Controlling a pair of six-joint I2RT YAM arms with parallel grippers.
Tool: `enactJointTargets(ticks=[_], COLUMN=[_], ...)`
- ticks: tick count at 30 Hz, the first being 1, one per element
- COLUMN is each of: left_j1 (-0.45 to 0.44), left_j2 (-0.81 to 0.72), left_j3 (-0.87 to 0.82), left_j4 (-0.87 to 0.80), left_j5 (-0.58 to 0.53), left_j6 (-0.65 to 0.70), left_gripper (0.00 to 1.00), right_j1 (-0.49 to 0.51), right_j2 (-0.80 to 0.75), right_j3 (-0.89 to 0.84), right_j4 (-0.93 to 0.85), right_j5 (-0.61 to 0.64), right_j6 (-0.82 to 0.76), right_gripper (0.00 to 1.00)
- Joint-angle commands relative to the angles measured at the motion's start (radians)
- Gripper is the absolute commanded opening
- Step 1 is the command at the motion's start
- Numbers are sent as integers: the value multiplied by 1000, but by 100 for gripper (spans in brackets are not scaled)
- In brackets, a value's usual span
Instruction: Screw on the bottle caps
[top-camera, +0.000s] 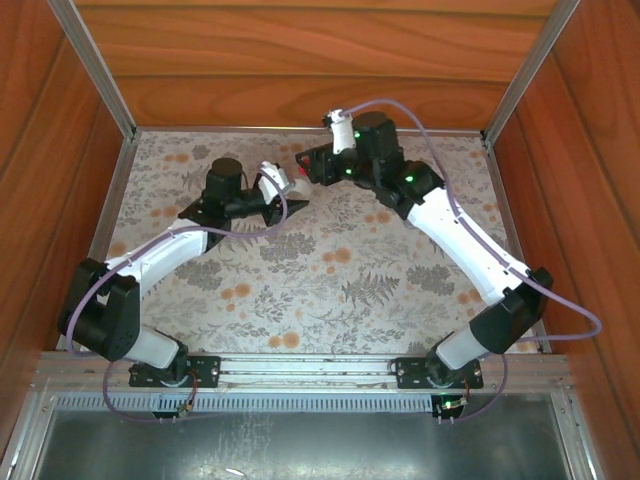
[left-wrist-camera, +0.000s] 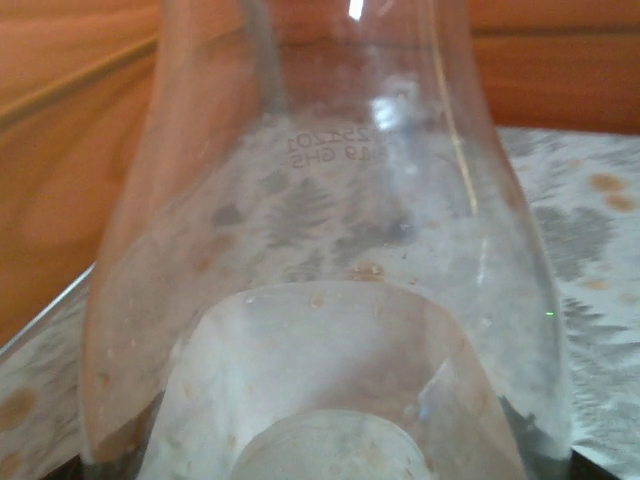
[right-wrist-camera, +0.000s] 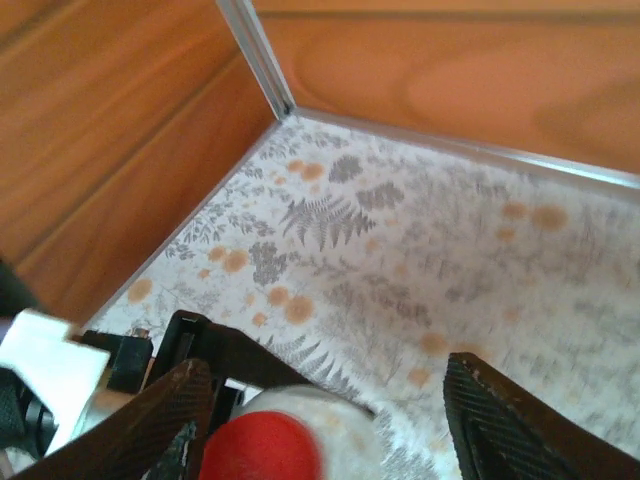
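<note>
- The right fingers (right-wrist-camera: 170, 420) stand wide apart and hold nothing, with a dark pad at each side of the right wrist view.
- The red cap (right-wrist-camera: 262, 450) lies between them. It is close beside the finger on the left of that picture and well apart from the other.
- The cap sits on the neck end of the clear bottle (right-wrist-camera: 345, 420), and its round top faces the right wrist camera.
- The left fingers (top-camera: 287, 204) are part open around the clear bottle (left-wrist-camera: 320, 300), which sits right in front of the left wrist camera.
- In the left wrist view the bottle's long axis runs up the picture. It is broad at the bottom and narrows toward the top edge, where it is cut off.
- A printed code (left-wrist-camera: 330, 148) shows through the plastic in mirror writing, too faint to read fully.
- I cannot tell whether the bottle stands upright or tilted.
- From above, the two sets of fingers meet over the far middle of the table (top-camera: 330, 290), and the bottle shows faintly there.
- The cap's lower edge is cut off by the frame, so its seating on the thread cannot be made out.
- Flower-patterned table (right-wrist-camera: 420, 230), wooden walls (right-wrist-camera: 120, 130) and a metal rail (right-wrist-camera: 255, 50) in the corner lie beyond.
</note>
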Motion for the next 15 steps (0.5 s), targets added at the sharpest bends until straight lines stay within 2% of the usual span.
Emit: enactJointTargets(ticks=[1, 4, 8, 11, 15], left_j1=[20, 22, 22, 21, 22], left_j2=[-14, -7, 12, 17, 13], left_j3=[17, 32, 68, 83, 88], left_j4=[24, 23, 23, 23, 23], left_j5=[323, 460, 586, 618, 636], left_j6=[-51, -84, -141, -156, -161], left_gripper=[53, 53, 54, 54, 54], right_j1=[-32, -54, -54, -54, -55], right_j2=[-77, -65, -39, -12, 12], right_j3=[30, 89, 145, 178, 200], right_j4=[55, -34, -131, -188, -231], right_j5=[-268, -422, -567, -617, -636], right_j6=[-197, -262, -358, -391, -409], right_gripper=[71, 71, 65, 59, 56])
